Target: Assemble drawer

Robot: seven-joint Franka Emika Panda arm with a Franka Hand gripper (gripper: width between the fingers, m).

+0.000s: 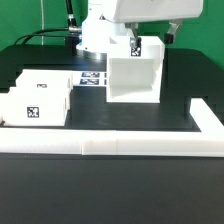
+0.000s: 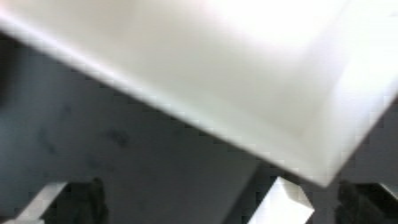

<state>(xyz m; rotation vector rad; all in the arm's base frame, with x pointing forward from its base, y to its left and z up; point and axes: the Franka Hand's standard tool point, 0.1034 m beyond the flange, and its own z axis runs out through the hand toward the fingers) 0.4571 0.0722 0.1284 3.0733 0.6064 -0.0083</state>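
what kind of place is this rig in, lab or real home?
Most likely a robotics lab bench: a black table fenced by low white rails, a marker board of printed tags lying on it, and tagged white drawer parts beside a fixed arm.

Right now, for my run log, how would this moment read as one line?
hand: open, by top of case | trays: outside case, exterior view's left

Bright even light blows out the white drawer (image 1: 133,75) in the exterior view; the wrist view is heavily blurred.
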